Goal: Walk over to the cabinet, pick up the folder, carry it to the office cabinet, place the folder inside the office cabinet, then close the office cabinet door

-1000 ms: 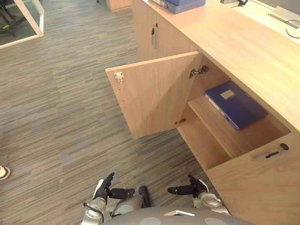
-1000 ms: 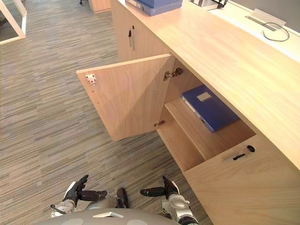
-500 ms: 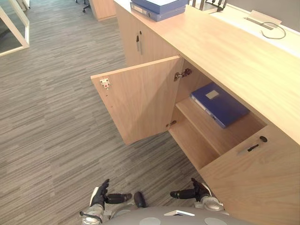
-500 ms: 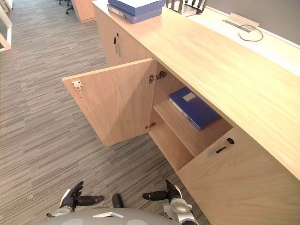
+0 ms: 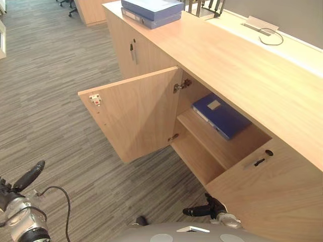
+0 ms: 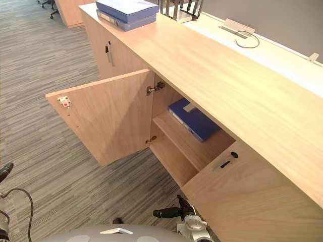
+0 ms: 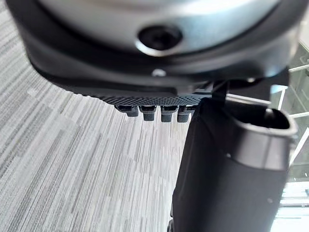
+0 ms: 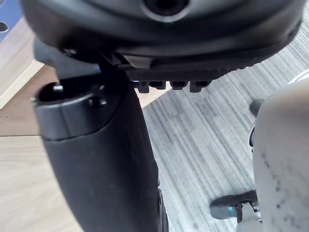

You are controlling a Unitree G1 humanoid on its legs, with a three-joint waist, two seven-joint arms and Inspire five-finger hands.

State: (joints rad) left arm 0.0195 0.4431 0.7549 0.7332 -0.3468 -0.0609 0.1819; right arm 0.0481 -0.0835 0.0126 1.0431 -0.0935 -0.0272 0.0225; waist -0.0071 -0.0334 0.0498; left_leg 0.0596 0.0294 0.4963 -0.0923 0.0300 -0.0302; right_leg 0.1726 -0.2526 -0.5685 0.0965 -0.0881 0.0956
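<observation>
Grey carpet (image 5: 60,101) fronts the office cabinet (image 5: 272,196), door (image 5: 136,113) open (blue folder (image 5: 220,115) on its shelf (image 5: 209,138)); left robot hand (image 5: 29,176) and right robot hand (image 5: 212,206) wide, empty.

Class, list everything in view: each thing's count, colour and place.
Cabinet: one, light wood, along the right.
Door: one, light wood, open over the floor.
Folder: one, blue, on the shelf inside the cabinet.
Stacked folders: two, blue, on the cabinet's far end.
Cable: one, grey, looped at the top's back.
Floor: grey striped carpet.
Left hand: dark, open, lower left.
Right hand: dark, open, low by the cabinet.
</observation>
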